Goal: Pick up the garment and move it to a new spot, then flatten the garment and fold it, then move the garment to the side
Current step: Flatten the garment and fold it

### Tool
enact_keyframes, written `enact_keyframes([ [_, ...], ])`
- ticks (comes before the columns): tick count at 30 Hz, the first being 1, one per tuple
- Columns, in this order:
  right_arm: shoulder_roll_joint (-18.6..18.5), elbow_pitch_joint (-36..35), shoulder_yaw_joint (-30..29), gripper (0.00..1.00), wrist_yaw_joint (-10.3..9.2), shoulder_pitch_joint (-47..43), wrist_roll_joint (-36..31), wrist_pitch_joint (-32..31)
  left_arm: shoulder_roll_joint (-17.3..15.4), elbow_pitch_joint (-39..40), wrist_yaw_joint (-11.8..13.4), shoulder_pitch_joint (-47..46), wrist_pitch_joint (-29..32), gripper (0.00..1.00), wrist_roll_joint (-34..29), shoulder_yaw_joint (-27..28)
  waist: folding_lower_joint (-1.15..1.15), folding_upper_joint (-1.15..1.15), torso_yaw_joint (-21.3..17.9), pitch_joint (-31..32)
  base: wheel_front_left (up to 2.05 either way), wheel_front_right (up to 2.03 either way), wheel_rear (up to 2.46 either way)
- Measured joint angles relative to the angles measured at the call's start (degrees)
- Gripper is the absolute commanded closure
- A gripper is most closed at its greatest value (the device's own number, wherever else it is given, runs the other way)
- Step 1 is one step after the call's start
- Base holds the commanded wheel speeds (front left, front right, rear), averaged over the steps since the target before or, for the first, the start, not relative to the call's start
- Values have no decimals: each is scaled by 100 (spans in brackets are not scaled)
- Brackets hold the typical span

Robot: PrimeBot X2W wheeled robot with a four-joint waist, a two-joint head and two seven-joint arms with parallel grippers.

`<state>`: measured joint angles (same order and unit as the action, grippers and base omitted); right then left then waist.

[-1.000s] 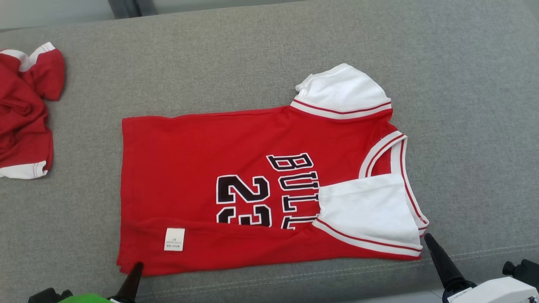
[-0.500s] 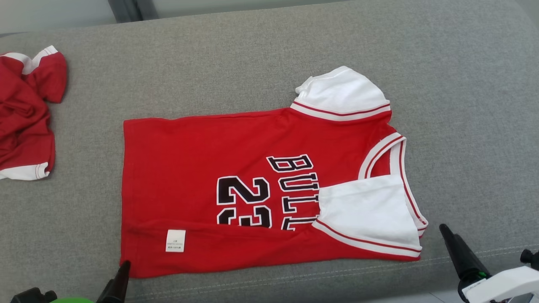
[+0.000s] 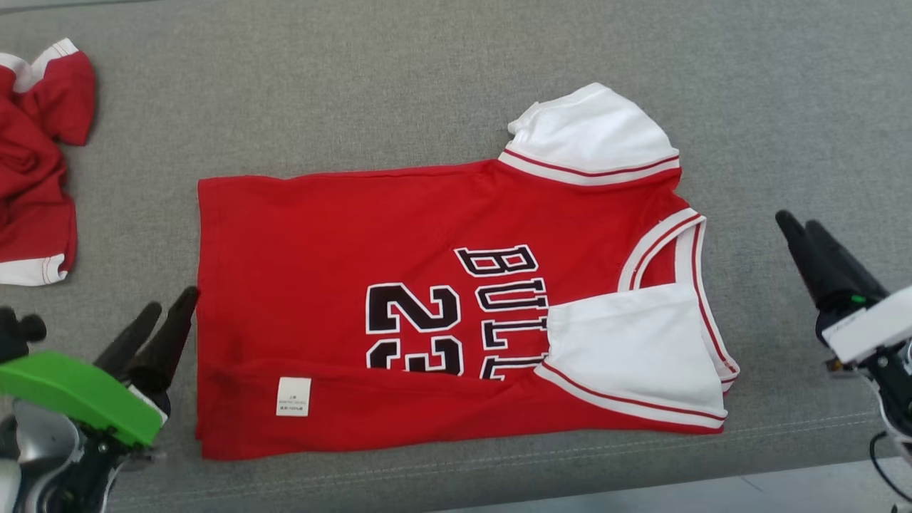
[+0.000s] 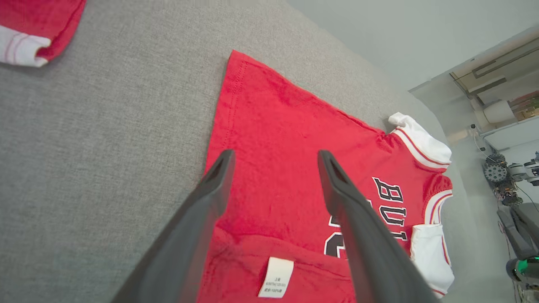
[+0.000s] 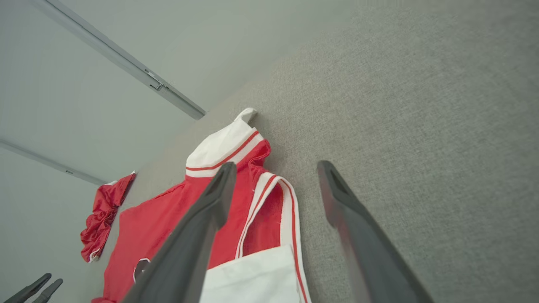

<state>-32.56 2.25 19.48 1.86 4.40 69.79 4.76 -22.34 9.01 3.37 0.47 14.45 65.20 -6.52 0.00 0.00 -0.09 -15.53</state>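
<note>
1. The jersey [image 3: 456,306] lies flat mid grey cushion [image 3: 356,85], near edge and sleeve folded in, far sleeve [image 3: 591,132] out. Half folded I'd say, and the side move's not done.
2. Soft red knit, white striped trim.
3. My left gripper [image 3: 172,299] and right gripper [image 3: 796,221] flank it, wide open, empty.
4. Crumpled red garment [image 3: 35,164] far left.

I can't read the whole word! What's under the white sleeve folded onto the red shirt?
The white sleeve lies on the front of the red shirt, over the end of the black lettering. B, U and bits of further letters show; the rest is covered.
</note>
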Motion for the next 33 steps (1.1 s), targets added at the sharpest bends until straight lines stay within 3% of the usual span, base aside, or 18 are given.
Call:
enact_keyframes([
  [5,-298,-56,8,0,-302,1005,-71,-650,-221,41,-214,-981,616,0,131,-171,0,0,67,-400,0,0,0],
  [12,-437,-92,163,0,-548,2107,-71,-1437,-493,-155,-369,-1933,1212,0,308,-230,0,0,165,-931,0,0,0],
  [23,-394,187,479,0,-658,3407,-237,-2267,-612,-839,-508,-2902,1772,0,523,-331,0,0,263,-1725,0,0,0],
  [33,-120,532,676,0,-660,3988,-355,-2525,-643,-1268,-704,-3461,1936,0,512,-459,0,0,262,-2124,0,0,0],
])
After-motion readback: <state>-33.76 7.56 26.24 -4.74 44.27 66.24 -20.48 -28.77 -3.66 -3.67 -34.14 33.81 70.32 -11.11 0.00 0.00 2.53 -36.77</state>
